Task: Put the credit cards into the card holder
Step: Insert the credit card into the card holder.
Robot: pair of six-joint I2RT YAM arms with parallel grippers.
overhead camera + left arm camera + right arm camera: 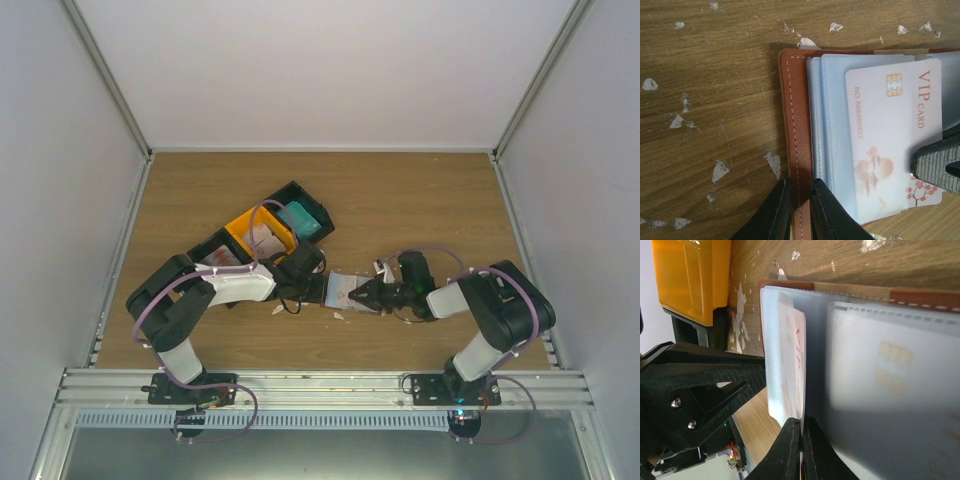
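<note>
**Count.** One card holder lies open on the desk between two claws. Beside it stand three bins: one orange bin and two black bins. One white credit card lies against the holder's clear sleeves. A stack of teal cards, too close-packed to count, sits in the far black bin.

**Claws.** The left claw is narrowly parted and pinches the holder's stitched leather edge. The right claw is pressed almost together and pinches the white card's edge.

**Print.** Red lettering on the card reads "VIP CARD" and "NO.88880827", beside a gold chip.
</note>
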